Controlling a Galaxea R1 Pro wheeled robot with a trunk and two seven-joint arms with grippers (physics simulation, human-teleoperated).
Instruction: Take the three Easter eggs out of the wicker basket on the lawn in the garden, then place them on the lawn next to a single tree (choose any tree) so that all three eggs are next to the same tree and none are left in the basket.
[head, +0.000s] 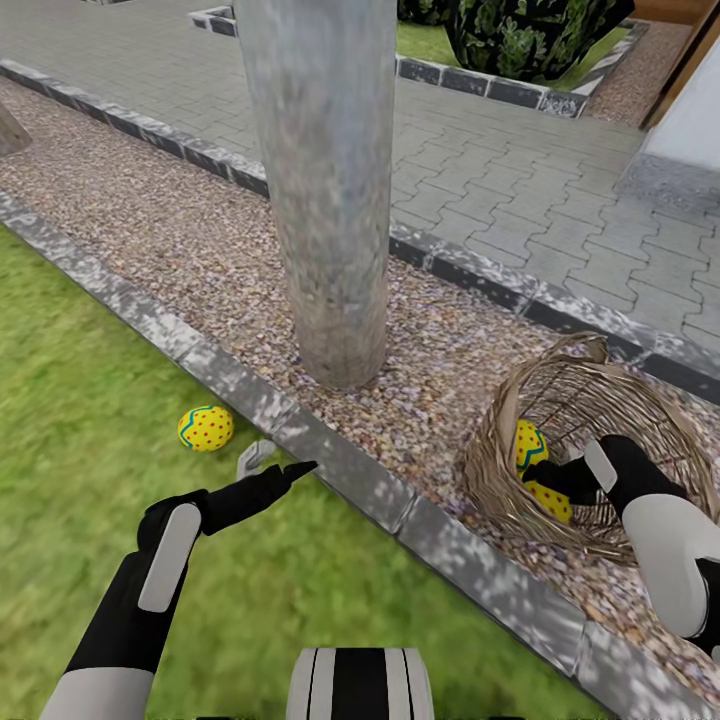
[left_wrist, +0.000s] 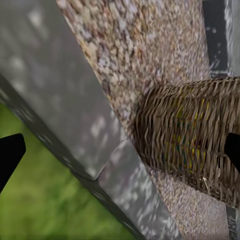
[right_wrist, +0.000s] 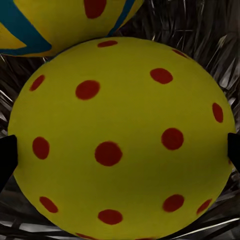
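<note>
Now I'm easing my right gripper (right_wrist: 120, 150), fingers spread around the nearer egg (right_wrist: 120, 140) inside the wicker basket (head: 500, 470); smooth, round, likely slippery, so I'm aiming across its widest middle.

One egg (head: 205, 428) sits on the lawn (head: 90, 400), near the kerb (head: 240, 385). On the gravel strip (head: 200, 250), the basket (head: 520, 470) stands upright beside the trunk (head: 330, 200).

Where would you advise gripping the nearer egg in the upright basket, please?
Grip the nearer egg across its widest middle, reaching in through the wicker basket's open mouth as the right gripper does. The basket stands upright on the gravel, and a second egg sits just behind, so keep the fingers beside this one.
</note>
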